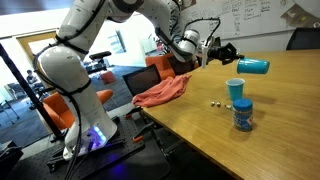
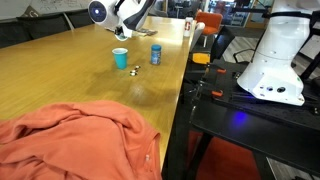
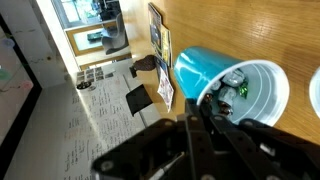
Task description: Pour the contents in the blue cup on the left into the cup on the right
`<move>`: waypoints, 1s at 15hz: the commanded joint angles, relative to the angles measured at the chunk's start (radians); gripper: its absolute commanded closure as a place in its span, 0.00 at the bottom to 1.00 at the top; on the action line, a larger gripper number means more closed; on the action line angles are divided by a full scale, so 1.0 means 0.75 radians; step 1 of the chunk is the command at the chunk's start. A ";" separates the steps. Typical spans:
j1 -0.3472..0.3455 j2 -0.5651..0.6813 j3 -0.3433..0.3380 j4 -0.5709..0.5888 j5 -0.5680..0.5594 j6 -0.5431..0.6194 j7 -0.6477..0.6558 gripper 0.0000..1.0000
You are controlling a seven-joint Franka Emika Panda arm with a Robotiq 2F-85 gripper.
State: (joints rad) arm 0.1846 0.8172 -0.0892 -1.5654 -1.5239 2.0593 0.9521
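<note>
The blue cup (image 1: 258,67) is in the air, lying on its side, and the claw (image 1: 238,60) is clenched around its wall. In the wrist view, the white inside of this cup holds a few small pieces (image 3: 235,85) close to the rim. Below the claw a pale cup (image 1: 235,90) stands upright on the worktop (image 1: 290,120), and a darker jar (image 1: 243,115) stands just beside it. Some loose bits (image 1: 215,102) lie on the wood near them. Well behind the claw, toward the robot's base, an orange cloth (image 1: 160,93) hangs over the worktop's edge.
</note>
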 commanded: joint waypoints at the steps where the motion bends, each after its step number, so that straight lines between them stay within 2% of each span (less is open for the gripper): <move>1: 0.036 0.038 0.033 0.008 -0.100 -0.139 0.043 0.99; 7: 0.072 0.137 0.085 0.014 -0.247 -0.351 0.063 0.99; 15: 0.061 0.256 0.116 0.041 -0.390 -0.527 0.055 0.99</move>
State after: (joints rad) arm 0.2367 0.9819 -0.0110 -1.5608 -1.7762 1.7204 0.9869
